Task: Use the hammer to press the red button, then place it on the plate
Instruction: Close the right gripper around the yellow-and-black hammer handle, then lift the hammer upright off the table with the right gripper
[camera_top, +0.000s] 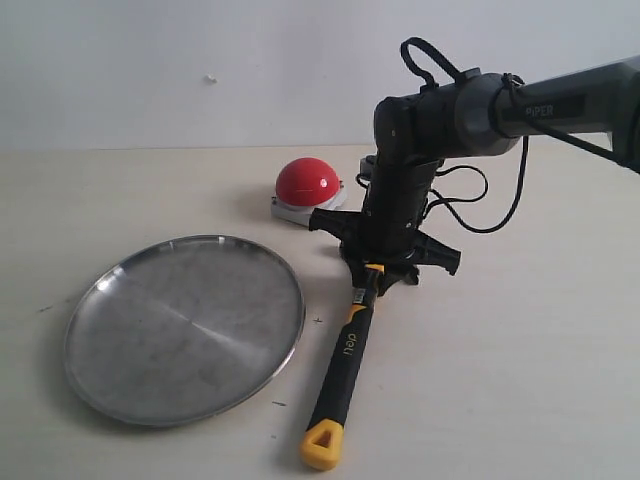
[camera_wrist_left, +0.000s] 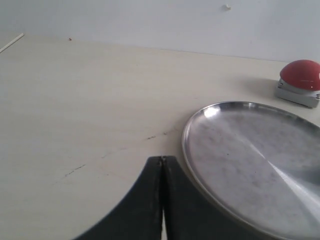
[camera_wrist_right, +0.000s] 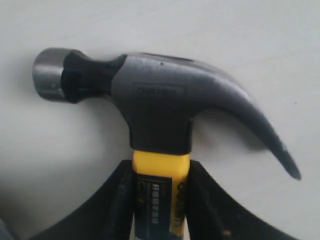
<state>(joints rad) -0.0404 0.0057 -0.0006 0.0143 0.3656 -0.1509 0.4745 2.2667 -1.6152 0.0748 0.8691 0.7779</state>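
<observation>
The silver plate (camera_top: 185, 330) is lying lower left; the claw hammer (camera_top: 345, 365) is lying lower centre, the right gripper (camera_top: 378, 265) clamping its handle (just below the head); the red button (camera_top: 307, 180) is sitting upper centre; the left gripper (camera_wrist_left: 162, 167) is pressing its jaws together

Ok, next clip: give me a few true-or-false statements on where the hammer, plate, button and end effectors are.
1. The hammer lies on the plate. False: it lies on the table beside the plate.
2. The right end effector straddles the hammer's handle just below the head. True.
3. The left end effector is wide open. False: its fingers are pressed together.
4. The red button stands apart from the plate. True.
</observation>
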